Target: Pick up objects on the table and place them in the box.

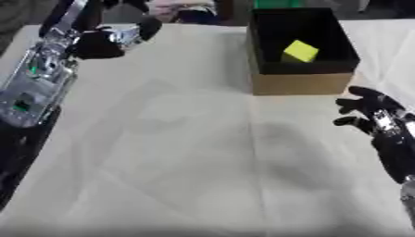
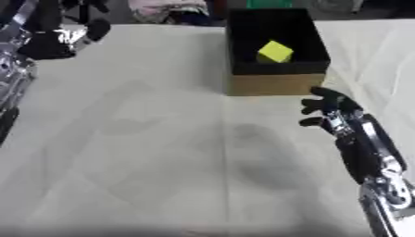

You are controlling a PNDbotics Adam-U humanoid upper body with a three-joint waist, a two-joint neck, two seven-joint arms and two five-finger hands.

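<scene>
A cardboard box with a black inside stands at the far middle-right of the table. In it lies a yellow cube, tilted on the bottom. My left hand is raised at the far left corner of the table, well left of the box; something silvery shows at it, and I cannot make out what it is. My right hand hovers just in front of the box's right front corner, with relaxed fingers spread toward the left and nothing in them.
The table is covered with a creased beige cloth. Clothes or bags lie beyond its far edge. My left forearm runs along the table's left side.
</scene>
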